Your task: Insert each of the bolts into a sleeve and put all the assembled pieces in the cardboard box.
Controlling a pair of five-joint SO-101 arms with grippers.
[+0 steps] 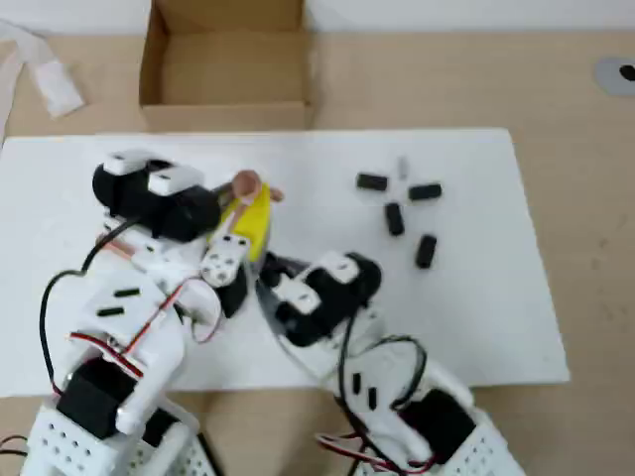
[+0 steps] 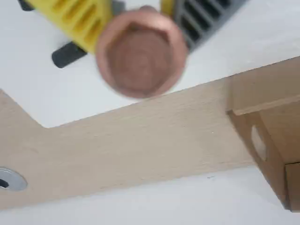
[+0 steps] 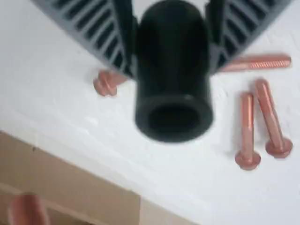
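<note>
On the white sheet [image 1: 476, 297], left of centre, the left gripper [image 1: 252, 204] clamps a copper bolt [image 2: 140, 51], with the cardboard box [image 1: 151, 69] beyond it. Just right, the right gripper [image 3: 171, 21] pinches a black sleeve [image 3: 172, 79]. Four loose sleeves [image 1: 395, 218] lie farther right.

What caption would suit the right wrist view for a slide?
Right gripper holding a black sleeve, open end toward the camera, with loose copper bolts on the white sheet behind.
</note>
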